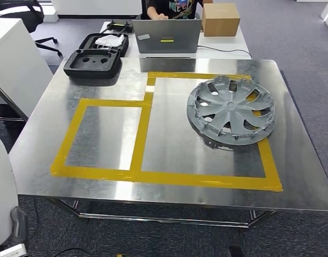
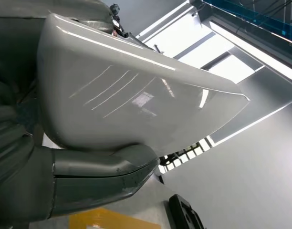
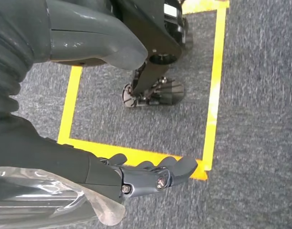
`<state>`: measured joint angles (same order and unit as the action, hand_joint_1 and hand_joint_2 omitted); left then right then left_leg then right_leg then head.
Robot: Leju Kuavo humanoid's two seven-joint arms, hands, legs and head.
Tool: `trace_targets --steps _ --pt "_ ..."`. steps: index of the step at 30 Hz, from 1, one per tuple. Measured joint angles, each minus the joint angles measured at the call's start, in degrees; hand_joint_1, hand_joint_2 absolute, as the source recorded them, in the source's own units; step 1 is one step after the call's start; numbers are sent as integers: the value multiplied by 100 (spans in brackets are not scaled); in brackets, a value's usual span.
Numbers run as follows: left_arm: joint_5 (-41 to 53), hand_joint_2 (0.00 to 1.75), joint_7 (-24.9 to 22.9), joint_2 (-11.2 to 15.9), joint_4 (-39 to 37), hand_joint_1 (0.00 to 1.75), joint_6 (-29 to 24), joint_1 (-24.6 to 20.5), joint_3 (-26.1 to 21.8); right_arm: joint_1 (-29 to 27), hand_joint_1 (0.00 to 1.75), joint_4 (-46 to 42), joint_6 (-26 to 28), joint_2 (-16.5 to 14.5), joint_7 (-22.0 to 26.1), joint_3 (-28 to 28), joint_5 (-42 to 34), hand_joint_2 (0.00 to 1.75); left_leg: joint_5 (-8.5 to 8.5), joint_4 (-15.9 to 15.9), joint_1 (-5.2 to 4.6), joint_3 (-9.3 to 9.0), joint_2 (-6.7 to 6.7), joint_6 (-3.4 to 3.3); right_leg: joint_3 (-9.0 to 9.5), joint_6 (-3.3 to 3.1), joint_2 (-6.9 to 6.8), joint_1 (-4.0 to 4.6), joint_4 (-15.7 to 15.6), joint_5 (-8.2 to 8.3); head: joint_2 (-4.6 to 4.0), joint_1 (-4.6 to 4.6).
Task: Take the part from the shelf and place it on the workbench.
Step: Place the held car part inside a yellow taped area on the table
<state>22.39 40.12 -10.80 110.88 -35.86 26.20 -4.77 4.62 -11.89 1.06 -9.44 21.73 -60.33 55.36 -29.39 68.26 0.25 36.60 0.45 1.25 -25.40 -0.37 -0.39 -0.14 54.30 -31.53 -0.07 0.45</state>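
A smooth grey part (image 2: pixel 137 95) is gripped by the left hand (image 2: pixel 65 176), not yet set on the counter (image 1: pixel 94 134). The right hand (image 3: pixel 148 176) hangs over the floor, fingers apart, holding nothing. Placement is judged still to be done.

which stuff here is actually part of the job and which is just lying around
Part of the job:
- white glossy part, held by the left robot hand
- steel workbench with yellow taped boxes

Just lying about:
- grey wheel cover in the right-hand box
- black foam case
- laptop
- cardboard box
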Motion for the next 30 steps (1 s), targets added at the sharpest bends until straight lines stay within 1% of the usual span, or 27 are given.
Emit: trace_targets --steps 1,2,3,4,6,8,9,13,16,20,23,27,30 --pt "-10 175 -1 34 -68 175 21 -42 -38 2 0 1 -7 -1 0 0 7 175 147 -405 -5 -233 -14 -39 2 12 9 2 12 -7 0 3" --pt "-1 175 -1 58 -127 175 54 -80 -75 6 0 2 -12 -2 1 0 19 175 249 -730 -16 -404 -24 -76 -8 35 19 6 21 -13 0 4" --pt "30 175 0 76 -205 175 136 -126 -128 10 0 3 -20 -3 6 0 44 175 287 -937 -31 -504 -33 -112 -24 66 24 5 29 -18 0 5" --pt "76 175 1 90 -303 175 266 -191 -203 14 0 4 -33 -4 15 1 77 175 265 -1022 -44 -534 -37 -139 -54 95 26 4 35 -21 0 3" --pt "210 175 -9 122 -600 175 669 -435 -477 28 0 3 -80 -1 33 2 156 175 243 -1105 -52 -521 -35 -136 -69 108 21 6 59 -24 0 7" --pt "384 175 -64 200 -999 175 1066 -765 -837 43 0 2 -131 4 32 9 235 175 221 -1143 -52 -512 -37 -121 -96 93 14 8 75 -26 0 16" --pt "487 175 -113 263 -1224 175 1224 -936 -1017 51 0 2 -154 6 16 15 275 175 220 -1143 -58 -508 -38 -125 -105 101 13 3 72 -24 0 16" --pt "1037 175 -364 655 -2197 175 1575 -1636 -1555 89 0 2 -213 21 -116 63 455 175 219 -1142 -77 -509 -33 -157 -158 133 18 -16 59 -6 0 17" --pt "1530 175 -625 1002 -2901 175 1646 -2094 -1663 123 0 2 -250 53 -201 146 576 175 231 -1141 -83 -508 -33 -182 -162 159 16 -22 57 8 0 15" --pt "1978 175 -954 1314 -3566 175 1626 -2565 -1604 149 0 2 -274 95 -256 210 649 175 241 -1137 -82 -509 -32 -192 -163 175 17 -22 58 19 0 15" --pt "2527 175 -1326 1518 -4049 175 1587 -2983 -1414 196 0 2 -316 109 -281 280 727 175 248 -1132 -78 -508 -31 -195 -168 178 16 -21 61 23 0 14" --pt "3495 175 -1918 1732 -4806 175 1554 -3803 -850 309 0 2 -373 111 -342 380 831 175 260 -1130 -75 -506 -38 -189 -170 179 6 -20 69 26 0 13" --pt "4086 175 -2300 1792 -5365 175 1573 -4494 -304 382 0 2 -399 111 -399 447 881 175 266 -1130 -75 -504 -37 -188 -166 178 10 -19 74 33 0 14"
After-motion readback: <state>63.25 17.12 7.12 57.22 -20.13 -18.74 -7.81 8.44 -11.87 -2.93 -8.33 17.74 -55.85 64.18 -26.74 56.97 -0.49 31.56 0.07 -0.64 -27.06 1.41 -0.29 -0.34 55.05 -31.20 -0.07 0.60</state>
